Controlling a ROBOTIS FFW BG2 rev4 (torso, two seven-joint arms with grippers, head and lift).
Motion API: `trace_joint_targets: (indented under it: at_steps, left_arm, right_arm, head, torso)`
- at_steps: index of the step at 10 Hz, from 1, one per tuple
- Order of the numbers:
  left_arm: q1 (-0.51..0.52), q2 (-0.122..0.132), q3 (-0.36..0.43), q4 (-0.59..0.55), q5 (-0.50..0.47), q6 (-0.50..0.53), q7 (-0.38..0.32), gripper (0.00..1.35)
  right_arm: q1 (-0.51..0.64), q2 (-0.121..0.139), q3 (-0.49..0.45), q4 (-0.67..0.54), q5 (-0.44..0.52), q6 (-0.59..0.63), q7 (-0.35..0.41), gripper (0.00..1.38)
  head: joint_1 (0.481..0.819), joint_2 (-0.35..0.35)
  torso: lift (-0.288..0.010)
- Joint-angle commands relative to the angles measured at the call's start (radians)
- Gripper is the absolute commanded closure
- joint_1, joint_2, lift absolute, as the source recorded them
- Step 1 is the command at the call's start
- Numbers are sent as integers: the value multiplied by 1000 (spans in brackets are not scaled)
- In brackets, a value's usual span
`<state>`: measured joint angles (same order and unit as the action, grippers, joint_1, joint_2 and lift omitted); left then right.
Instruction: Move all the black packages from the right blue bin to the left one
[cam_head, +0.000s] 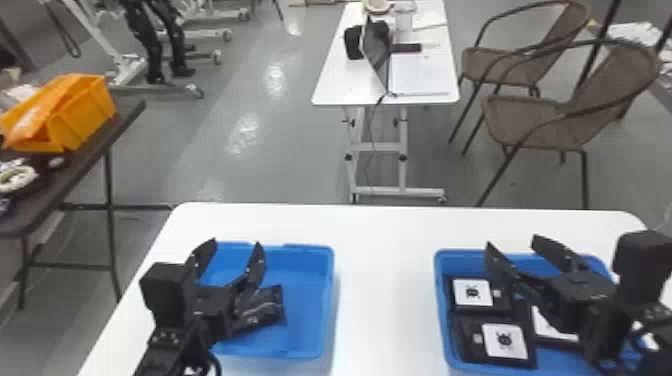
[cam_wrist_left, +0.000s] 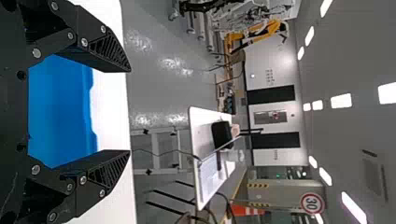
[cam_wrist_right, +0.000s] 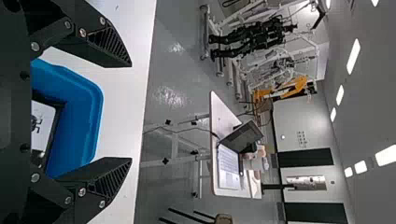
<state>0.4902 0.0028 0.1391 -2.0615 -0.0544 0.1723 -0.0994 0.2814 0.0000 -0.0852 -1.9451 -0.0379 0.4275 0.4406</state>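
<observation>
my left gripper (cam_head: 236, 245) wide open, holding nothing | my right gripper (cam_head: 511, 241) wide open too, empty | below my left, a black package (cam_head: 270, 304) in the left blue bin (cam_head: 310, 310) | below my right, at least three black packages (cam_head: 505, 341) in the right blue bin (cam_head: 552, 356) | beyond both, a laptop (cam_wrist_right: 229, 165)

head view: right bin (cam_head: 441, 305) partly behind right arm (cam_head: 655, 342) | one package (cam_head: 546, 325) there partly hidden by right gripper (cam_head: 512, 241) | dark package (cam_head: 270, 307) in left bin (cam_head: 329, 300) partly behind left gripper (cam_head: 236, 243)
</observation>
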Motion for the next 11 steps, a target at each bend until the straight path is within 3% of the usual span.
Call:
trace_joint_targets:
  at_steps: [1,4,7,11]
  left_arm:
    - [-21,-5,2,-49,71,21,0,481]
    - [-39,3,-13,-92,197,75,18,483]
    - [-41,6,-16,-94,211,90,24,476]
    - [-41,19,-16,-94,214,95,24,481]
  right_arm:
    - [24,1,-16,-9,18,0,-16,335]
    - [50,1,-59,29,61,2,-39,335]
    - [7,1,-96,167,62,17,-37,335]
    - [-151,-25,-100,414,10,-29,14,335]
  head:
    - [695,135]
    - [695,90]
    - [695,36]
    - [695,25]
  torso:
    - [-40]
    - [-40]
    - [-40]
    - [-40]
